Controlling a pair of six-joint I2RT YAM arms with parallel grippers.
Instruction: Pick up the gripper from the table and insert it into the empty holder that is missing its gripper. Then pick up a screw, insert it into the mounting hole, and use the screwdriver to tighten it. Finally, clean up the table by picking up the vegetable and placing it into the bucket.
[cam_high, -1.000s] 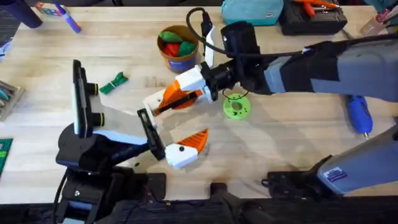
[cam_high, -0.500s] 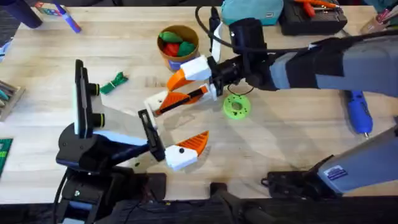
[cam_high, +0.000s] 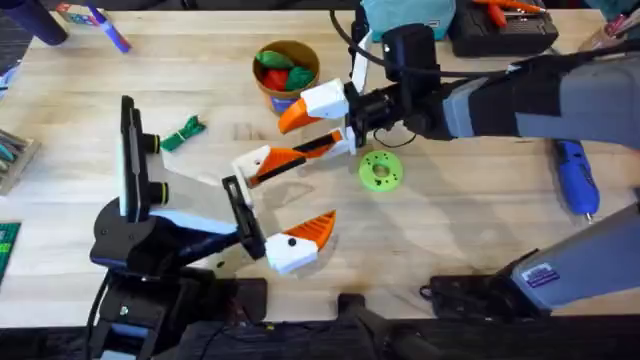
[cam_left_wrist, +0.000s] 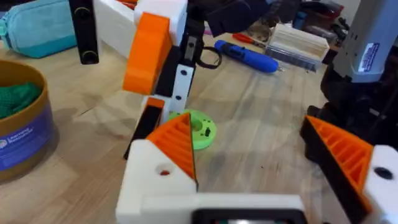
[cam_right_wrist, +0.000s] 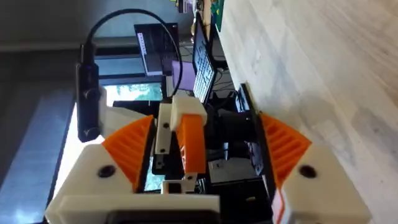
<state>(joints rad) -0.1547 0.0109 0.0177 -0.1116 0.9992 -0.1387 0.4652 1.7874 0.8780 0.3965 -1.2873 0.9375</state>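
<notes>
I am reaching my right arm across the light wooden bench (cam_high: 450, 210), wrist rolled on its side, so my right end effector (cam_right_wrist: 205, 127) is standing spread wide clear of the white-and-orange plastic gripper piece (cam_right_wrist: 186, 140) now seated on my left end effector. The piece is touching neither ribbed pad, so I am judging it no longer clamped. It is looking light, stiff and smooth-shelled. My left end effector (cam_left_wrist: 258, 162) is waiting wide and empty nearby.
</notes>
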